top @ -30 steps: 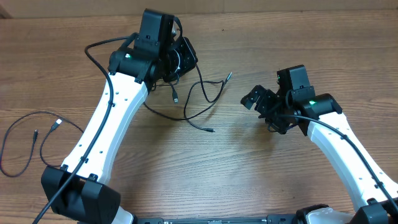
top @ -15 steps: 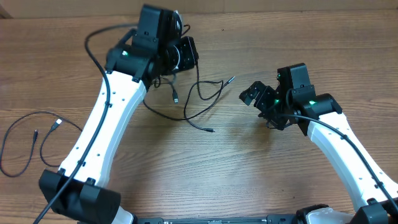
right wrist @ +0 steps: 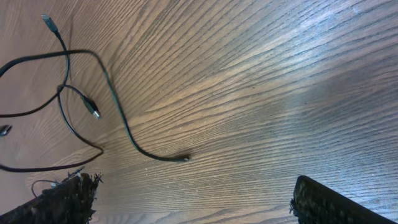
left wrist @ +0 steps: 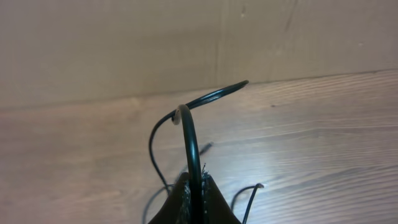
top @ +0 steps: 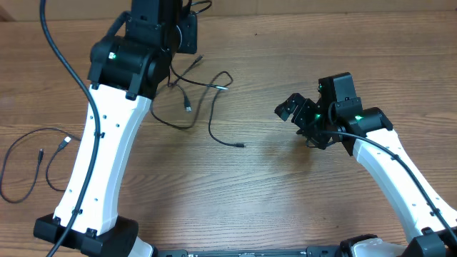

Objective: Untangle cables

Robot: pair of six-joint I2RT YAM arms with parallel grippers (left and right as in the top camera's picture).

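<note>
Thin black cables (top: 202,89) lie in loose loops at the table's upper middle, with plug ends near the centre. My left gripper (top: 184,32) is raised at the far edge and shut on one cable (left wrist: 193,146), which arches up out of the jaws in the left wrist view. The strands hang down from it to the table. My right gripper (top: 289,108) is open and empty, to the right of the cables. In the right wrist view the cable loops (right wrist: 93,81) lie on the wood ahead of the open fingers (right wrist: 193,199).
A separate thin black cable (top: 36,160) with plug ends lies in a loop at the left edge. A thicker black arm cable (top: 61,50) runs along the left arm. A wall (left wrist: 186,43) rises behind the table's far edge.
My left gripper has moved up and to the left, lifting the cable it holds; the loops on the table were dragged left and spread out. The right arm has barely moved.
</note>
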